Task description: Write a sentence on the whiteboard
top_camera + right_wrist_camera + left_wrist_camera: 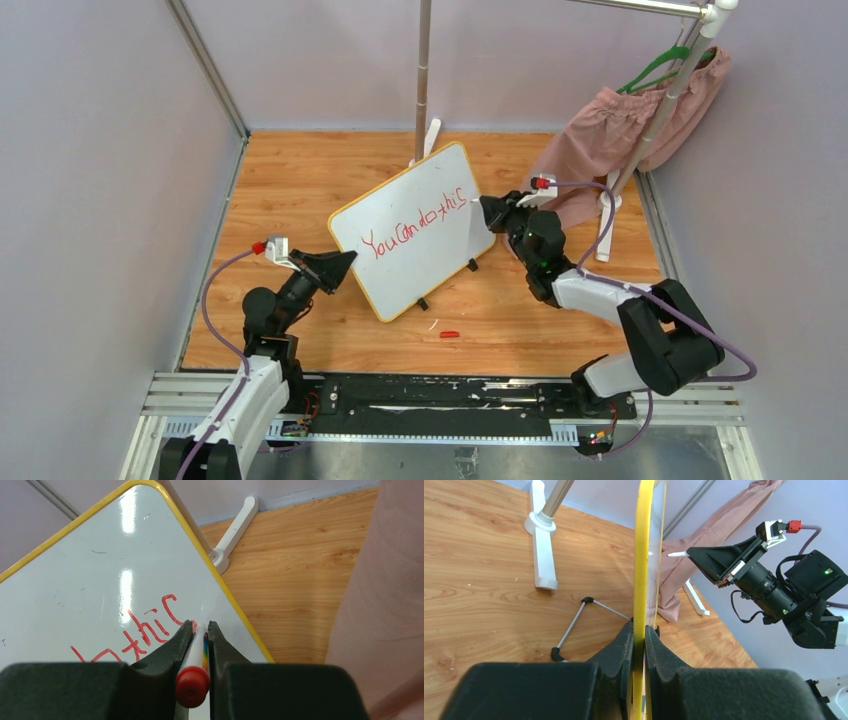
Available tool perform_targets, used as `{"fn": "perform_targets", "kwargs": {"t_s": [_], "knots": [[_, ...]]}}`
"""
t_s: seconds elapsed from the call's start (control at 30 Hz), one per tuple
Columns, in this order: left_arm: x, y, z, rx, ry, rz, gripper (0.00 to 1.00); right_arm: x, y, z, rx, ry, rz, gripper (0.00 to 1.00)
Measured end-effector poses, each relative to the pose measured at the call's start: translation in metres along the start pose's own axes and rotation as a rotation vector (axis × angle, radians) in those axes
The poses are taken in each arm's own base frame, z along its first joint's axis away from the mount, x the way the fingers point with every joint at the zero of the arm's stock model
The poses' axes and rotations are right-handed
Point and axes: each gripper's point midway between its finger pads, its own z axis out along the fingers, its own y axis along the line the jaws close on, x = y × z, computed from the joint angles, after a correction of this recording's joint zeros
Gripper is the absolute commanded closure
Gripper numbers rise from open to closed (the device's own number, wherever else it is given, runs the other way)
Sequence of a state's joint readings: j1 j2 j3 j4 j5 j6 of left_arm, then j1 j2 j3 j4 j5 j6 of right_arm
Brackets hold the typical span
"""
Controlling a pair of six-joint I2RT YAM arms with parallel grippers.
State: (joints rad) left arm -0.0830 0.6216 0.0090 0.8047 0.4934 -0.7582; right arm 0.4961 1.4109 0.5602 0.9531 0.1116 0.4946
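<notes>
The whiteboard [425, 215] stands tilted on the wooden floor, white with a yellow rim [642, 555]. Across it runs the sentence [415, 228] in red, "You can do this". My left gripper [347, 262] is shut on the board's left rim, and its fingertips [626, 639] press both faces. My right gripper [487, 212] is shut on a white marker with a red end [193, 684]. The marker points at the board [90, 580] just past the last red letter [170, 607]. Its white tip [675, 554] sits a little off the board's face.
A red cap [449, 333] lies on the floor in front of the board. A clothes rack pole [423, 70] stands behind the board on a white foot [543, 555]. A pink garment [620, 130] hangs at the right. The board's wire leg [571, 627] sticks out behind.
</notes>
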Motion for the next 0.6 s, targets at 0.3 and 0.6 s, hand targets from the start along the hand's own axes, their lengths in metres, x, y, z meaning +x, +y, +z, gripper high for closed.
{"fn": "perform_targets", "kwargs": {"t_s": [0.3, 0.6], "knots": [[0.000, 0.000, 0.000, -0.002, -0.001, -0.001, 1.00, -0.019, 0.009, -0.010, -0.021, -0.026, 0.004, 1.00], [0.000, 0.003, 0.000, -0.017, -0.002, -0.006, 0.87, -0.044, 0.019, -0.042, -0.053, -0.072, 0.015, 1.00]]}}
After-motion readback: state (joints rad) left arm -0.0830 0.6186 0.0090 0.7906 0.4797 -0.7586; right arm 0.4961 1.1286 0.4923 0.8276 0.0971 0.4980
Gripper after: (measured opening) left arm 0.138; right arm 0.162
